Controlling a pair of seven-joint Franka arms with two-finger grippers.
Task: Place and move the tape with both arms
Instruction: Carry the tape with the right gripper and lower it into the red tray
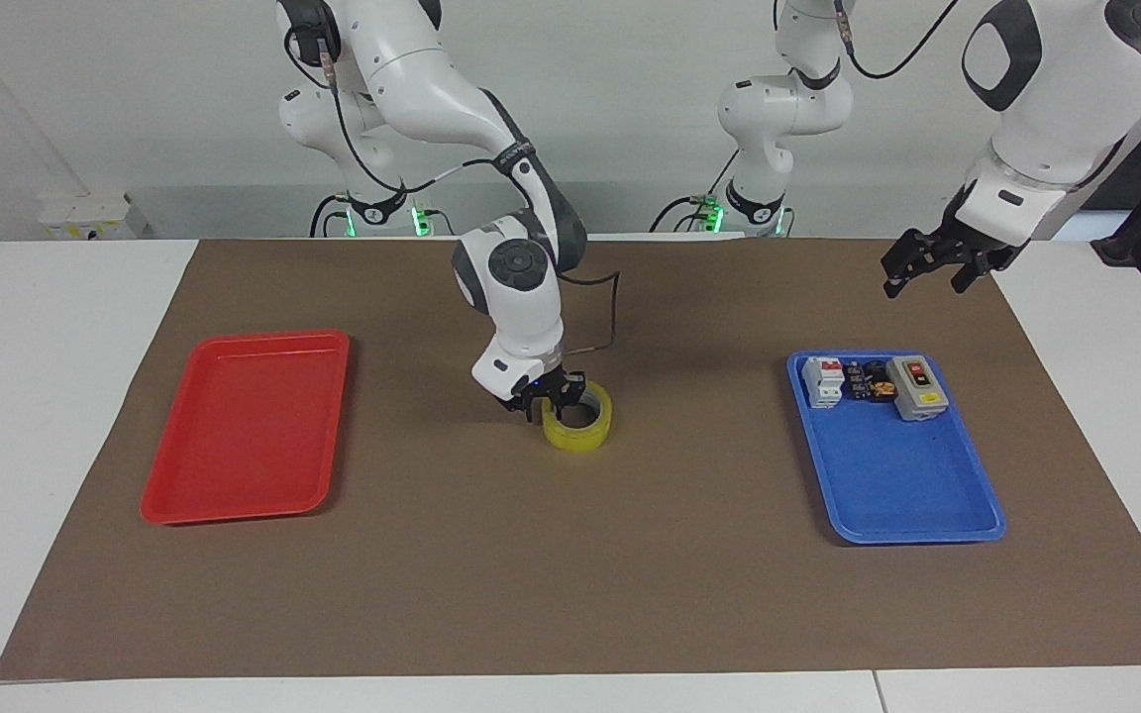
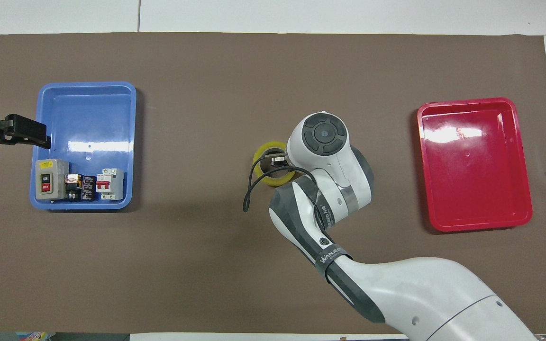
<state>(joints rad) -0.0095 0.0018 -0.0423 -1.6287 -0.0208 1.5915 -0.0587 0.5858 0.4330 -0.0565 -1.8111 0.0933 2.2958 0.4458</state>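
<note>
The right gripper is down at the translucent yellow ring of packing tape in the middle of the brown mat. One finger seems to sit inside the white core and the other outside the wall, closing on it; I cannot tell if the pinch is firm. This looks like the pickup. Next comes a straight lift, likely toward the glossy red plastic tray. The left gripper waits, fingers apart, over the mat beside the blue plastic tray.
</note>
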